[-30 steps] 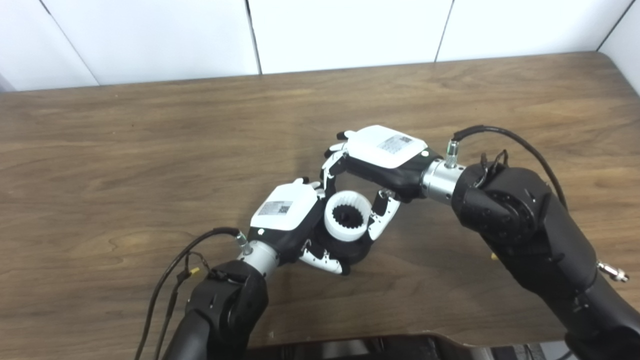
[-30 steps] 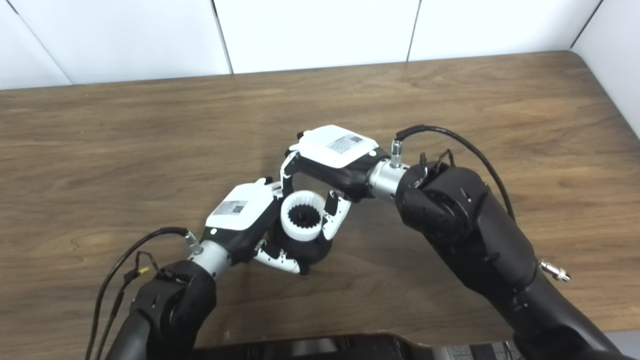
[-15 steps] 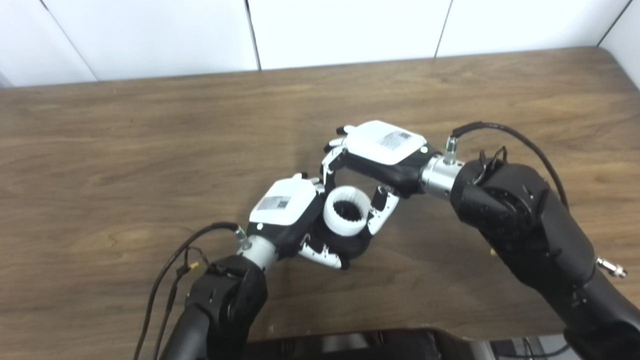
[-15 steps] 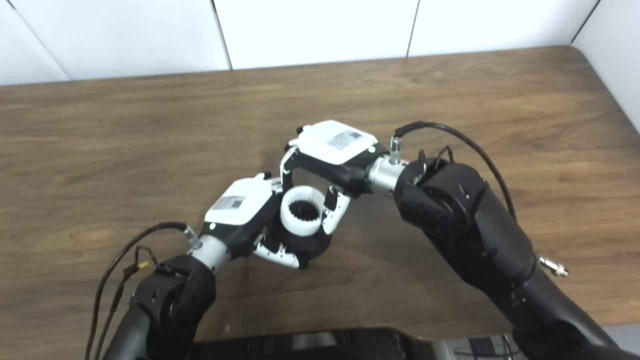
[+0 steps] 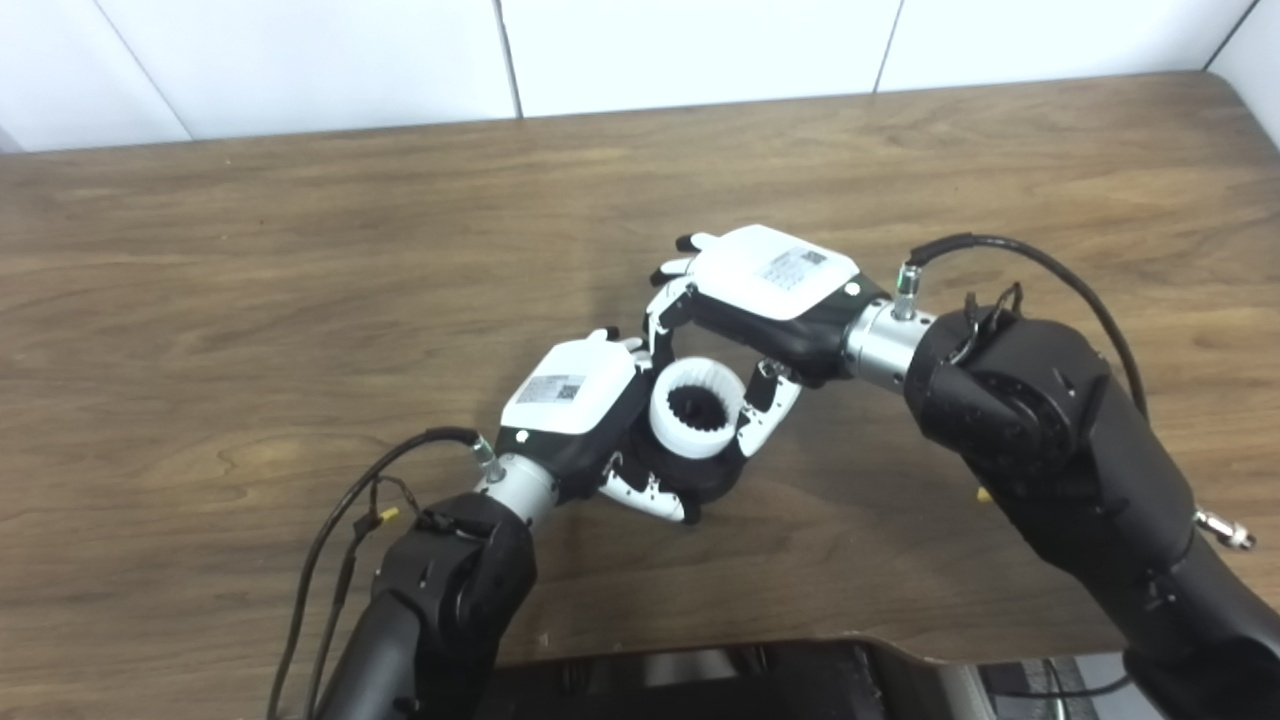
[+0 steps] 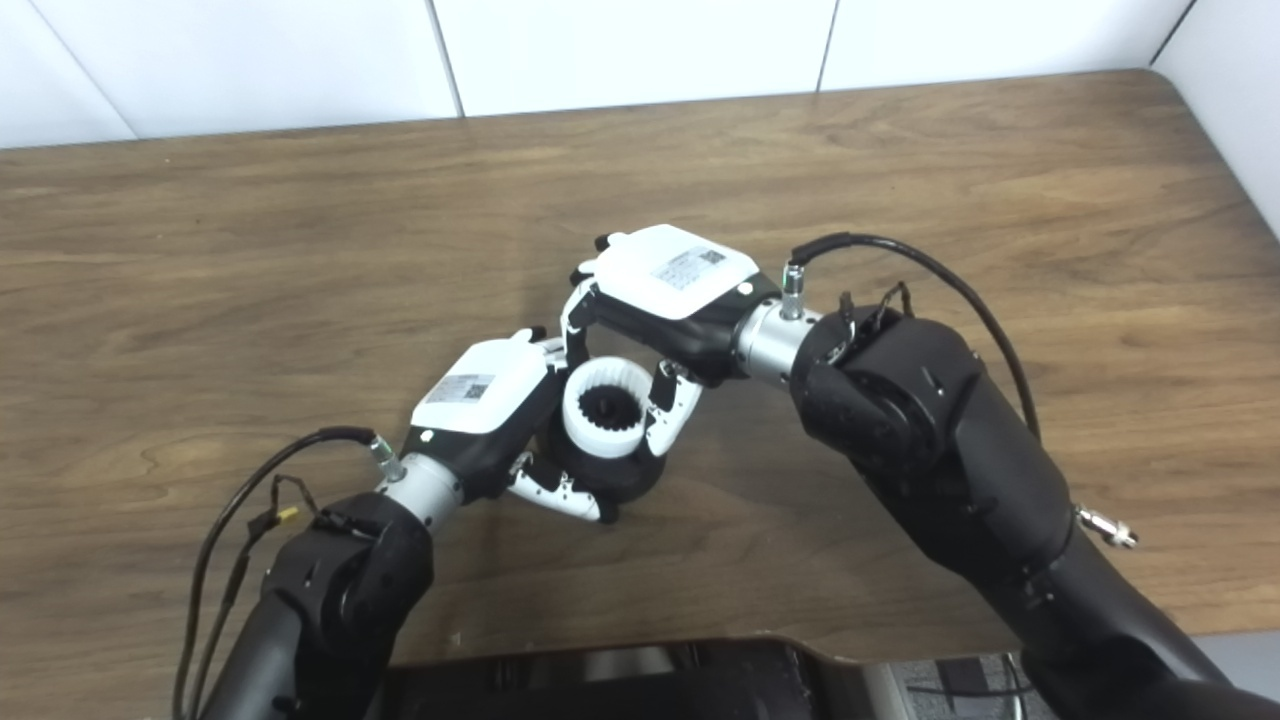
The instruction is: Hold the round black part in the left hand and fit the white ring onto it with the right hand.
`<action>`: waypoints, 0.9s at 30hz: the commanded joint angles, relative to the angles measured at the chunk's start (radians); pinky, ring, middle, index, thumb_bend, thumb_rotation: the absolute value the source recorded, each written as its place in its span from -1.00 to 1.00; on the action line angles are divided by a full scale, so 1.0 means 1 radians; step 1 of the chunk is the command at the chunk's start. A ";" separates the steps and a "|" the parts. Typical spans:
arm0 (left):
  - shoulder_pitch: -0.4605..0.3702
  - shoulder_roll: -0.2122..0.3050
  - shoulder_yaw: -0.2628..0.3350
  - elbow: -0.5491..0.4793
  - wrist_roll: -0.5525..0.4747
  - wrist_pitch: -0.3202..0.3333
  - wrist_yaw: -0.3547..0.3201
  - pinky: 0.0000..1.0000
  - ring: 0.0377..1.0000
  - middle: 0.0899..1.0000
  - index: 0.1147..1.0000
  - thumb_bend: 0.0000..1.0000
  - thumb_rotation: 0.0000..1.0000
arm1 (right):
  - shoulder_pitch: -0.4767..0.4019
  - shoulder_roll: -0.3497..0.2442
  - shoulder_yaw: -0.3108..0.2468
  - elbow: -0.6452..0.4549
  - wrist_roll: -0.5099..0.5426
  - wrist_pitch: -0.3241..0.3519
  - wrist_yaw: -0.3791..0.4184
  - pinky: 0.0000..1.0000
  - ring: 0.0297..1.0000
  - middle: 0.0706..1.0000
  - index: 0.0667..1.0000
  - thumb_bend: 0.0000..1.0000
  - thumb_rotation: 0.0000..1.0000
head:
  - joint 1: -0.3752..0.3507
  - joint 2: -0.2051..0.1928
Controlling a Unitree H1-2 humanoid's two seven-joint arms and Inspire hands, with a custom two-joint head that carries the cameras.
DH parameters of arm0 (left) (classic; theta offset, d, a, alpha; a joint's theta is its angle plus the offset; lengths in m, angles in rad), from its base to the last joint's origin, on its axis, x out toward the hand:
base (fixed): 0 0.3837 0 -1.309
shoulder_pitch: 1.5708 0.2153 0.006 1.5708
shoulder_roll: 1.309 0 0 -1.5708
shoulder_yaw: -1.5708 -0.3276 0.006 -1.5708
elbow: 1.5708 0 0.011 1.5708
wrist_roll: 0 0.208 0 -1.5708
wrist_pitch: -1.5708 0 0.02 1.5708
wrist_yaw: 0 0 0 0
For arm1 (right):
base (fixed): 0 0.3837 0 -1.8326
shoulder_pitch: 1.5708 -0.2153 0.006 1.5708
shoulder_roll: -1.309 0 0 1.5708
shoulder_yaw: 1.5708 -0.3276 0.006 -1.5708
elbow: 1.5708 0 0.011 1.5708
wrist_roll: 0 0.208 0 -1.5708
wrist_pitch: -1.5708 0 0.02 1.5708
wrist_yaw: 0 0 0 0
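Observation:
My left hand is shut on the round black part, held a little above the table. The white ring, toothed on its inside, sits on top of the black part. My right hand reaches over from the right, its fingers and thumb closed on the ring's outer wall from the far side and the right side. Most of the black part is hidden under the ring and the left hand's fingers.
The wooden table ends at a white panelled wall along the back. Loose cables hang off the left forearm and another cable arcs over the right wrist. A dark edge of the robot's body shows at the bottom.
The whole picture shifted slightly, so the camera moved. Both hands stay together on the ring and black part, with no clear change of grip.

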 commanded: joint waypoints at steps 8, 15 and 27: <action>0.008 -0.037 0.071 0.047 -0.096 0.098 -0.036 1.00 0.81 0.55 -0.17 0.05 -0.88 | 0.001 0.004 0.005 -0.026 0.014 -0.011 0.038 1.00 0.82 0.52 -0.11 0.05 -0.73 | 0.003 0.000; -0.012 -0.025 0.053 0.044 -0.071 0.121 -0.074 1.00 0.75 0.56 0.11 0.71 -0.65 | 0.000 0.001 0.003 -0.017 0.015 -0.015 0.036 1.00 0.81 0.52 -0.11 0.05 -0.73 | 0.003 -0.002; -0.033 -0.020 0.033 0.025 -0.042 0.156 -0.129 1.00 0.76 0.58 0.33 1.00 -0.52 | 0.008 -0.006 -0.021 0.016 0.051 -0.024 0.005 1.00 0.80 0.52 -0.11 0.05 -0.73 | 0.007 -0.003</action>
